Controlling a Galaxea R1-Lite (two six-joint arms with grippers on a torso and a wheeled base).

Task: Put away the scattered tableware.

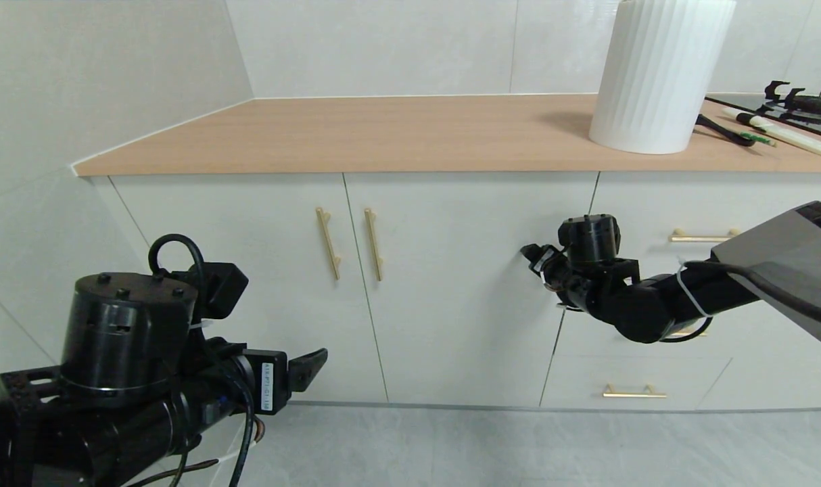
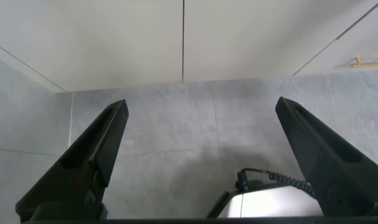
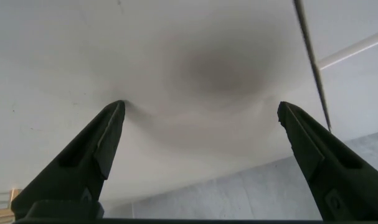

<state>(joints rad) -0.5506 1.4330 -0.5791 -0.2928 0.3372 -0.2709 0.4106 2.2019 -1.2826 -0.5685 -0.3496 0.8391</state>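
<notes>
- Black and low at your left, the left gripper (image 1: pixel 308 368) (image 2: pixel 201 102) hangs in front of the pale cabinet fronts, above the grey tiled floor (image 2: pixel 195 124). Its fingers (image 2: pixel 92 158) are spread wide, with nothing between them.
- You can see a small white label (image 1: pixel 267 387) on that gripper's wrist, but its print is too small to read.
- Two slim brass handles (image 1: pixel 329 242) stand upright side by side on the double cabinet doors, just under the wooden countertop (image 1: pixel 356 135).
- Right of the handles, the right gripper (image 1: pixel 533 256) (image 3: pixel 201 104) points at the right-hand door (image 3: pixel 195 56) of the two. Its fingers (image 3: pixel 83 165) are also spread wide and hold nothing. The tips sit close against the door face, and you cannot tell whether they touch it.
- A tall white ribbed container (image 1: pixel 661 67) stands upright on the countertop, towards its right end.
- The tableware lies flat on the countertop just right of that container. A black-handled utensil (image 1: pixel 721 128) has one end right beside the container's base, and a small green piece (image 1: pixel 762 140) lies at its other end.
- A long cream utensil (image 1: pixel 792 135) with a dark band near its far end lies slanted beside them. No writing shows on any of these pieces.
- At the far right, a black hob (image 1: pixel 806 103) with a raised pan support is set into the countertop, next to the cream utensil.
- Below it, the drawer fronts carry level brass handles (image 1: pixel 634 391).
</notes>
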